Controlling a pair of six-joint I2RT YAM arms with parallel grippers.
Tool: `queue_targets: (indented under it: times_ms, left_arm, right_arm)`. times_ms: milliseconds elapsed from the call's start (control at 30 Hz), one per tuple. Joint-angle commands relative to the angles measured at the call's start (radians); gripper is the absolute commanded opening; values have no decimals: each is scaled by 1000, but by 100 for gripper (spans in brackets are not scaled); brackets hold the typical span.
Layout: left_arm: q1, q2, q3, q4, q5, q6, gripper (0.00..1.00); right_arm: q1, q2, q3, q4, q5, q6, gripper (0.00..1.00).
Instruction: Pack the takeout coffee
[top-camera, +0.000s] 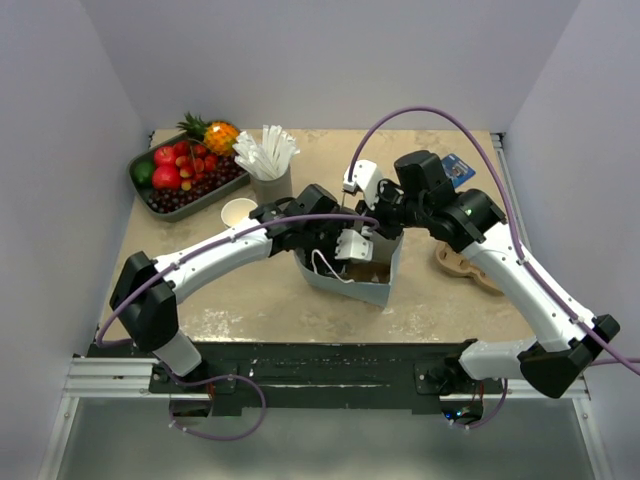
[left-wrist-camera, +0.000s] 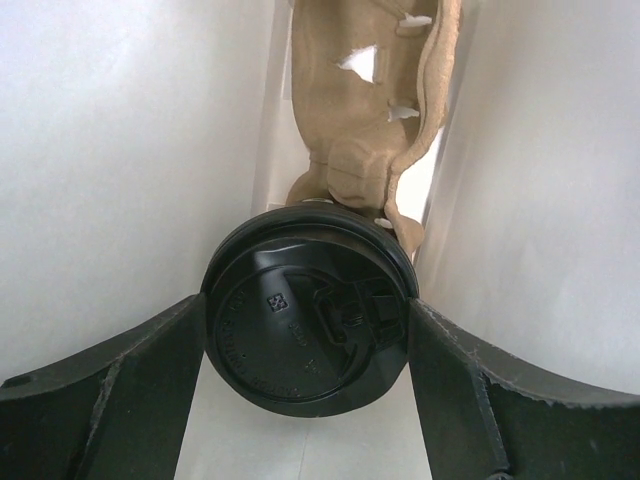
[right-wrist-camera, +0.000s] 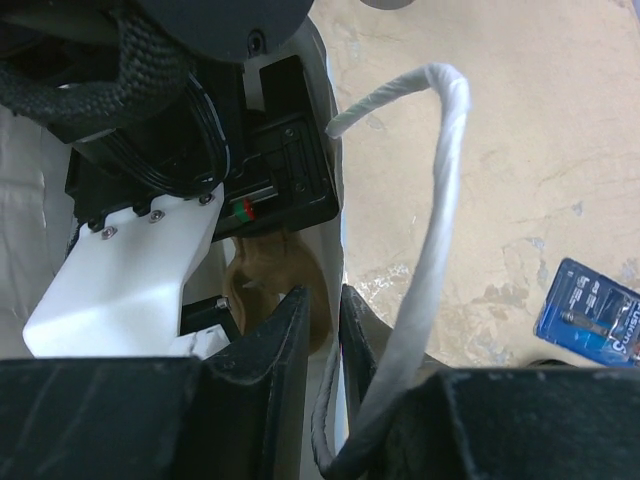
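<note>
1. In the left wrist view, the takeout coffee (left-wrist-camera: 308, 315) fills the centre of the frame. Only its round black lid shows, facing the camera.
2. The left gripper (left-wrist-camera: 306, 312) is clamped on it. One dark finger (left-wrist-camera: 150, 385) presses the lid's left rim and the other the right rim, so the cup sits squarely between the fingertips.
3. The coffee is inside the paper bag (top-camera: 375, 290), with white walls rising on both sides of the frame.
4. A beige moulded-pulp carrier (left-wrist-camera: 365, 110) stands just behind the lid in the upper middle. Its lower end seems to touch the lid's far rim.
5. From above, the bag stands at the middle of the table (top-camera: 240, 290), and the left arm reaches into its mouth from the left.
6. In the right wrist view, the right gripper (right-wrist-camera: 325, 335) is closed on the bag's upper edge at lower centre, with the thin white wall pinched between its fingers.
7. The bag's twisted paper handle (right-wrist-camera: 445, 200) arches to the right of those fingers.
8. A blue packet (right-wrist-camera: 590, 320) lies on the table at the lower right.
</note>
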Motion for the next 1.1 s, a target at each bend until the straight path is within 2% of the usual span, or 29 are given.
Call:
queue_targets:
  times_ms: [0, 167, 400, 433, 467, 500, 800, 1067]
  left_arm:
    - [18, -33, -23, 45, 49, -80, 73]
    - [23, -54, -18, 75, 72, -92, 81]
    - [31, -68, 6, 60, 150, -91, 85]
    - [32, -68, 10, 52, 165, -91, 88]
    - [31, -65, 11, 48, 169, -92, 97]
    - [31, -62, 19, 45, 172, -92, 99]
    - [34, -70, 43, 20, 199, -94, 99]
    - [35, -74, 108, 57, 242, -163, 99]
  right_arm:
    - [5, -32, -10, 8, -57, -19, 23]
    - [6, -24, -10, 11, -58, -16, 27]
    - [5, -17, -10, 7, -55, -5, 33]
    - [6, -18, -8, 5, -54, -2, 33]
    - [5, -18, -11, 5, -54, 0, 33]
    - [5, -17, -11, 5, -52, 0, 33]
    - [5, -18, -17, -1, -49, 0, 33]
    - [5, -18, -33, 16, -31, 6, 34]
